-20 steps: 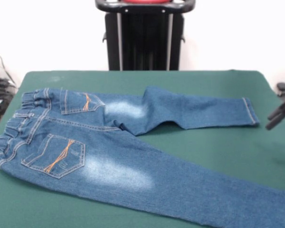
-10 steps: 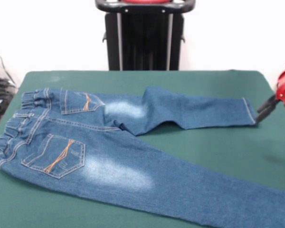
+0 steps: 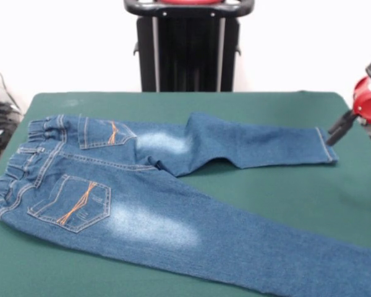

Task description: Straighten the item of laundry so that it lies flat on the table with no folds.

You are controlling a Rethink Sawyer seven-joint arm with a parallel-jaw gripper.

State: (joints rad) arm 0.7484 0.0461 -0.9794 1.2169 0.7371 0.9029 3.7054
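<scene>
Two legs of the jeans (image 3: 173,192) are lying spread on the table (image 3: 284,185), waistband at the left, back pockets up; the far leg is bending around the knee with a fold there. Gripper (image 3: 335,131) is hovering at the right edge beside the far leg's cuff; it's open.

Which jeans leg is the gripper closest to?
The far leg, the one whose cuff ends at the picture's right: the gripper hangs right beside that cuff. The near leg runs off the bottom right corner, well away.
</scene>
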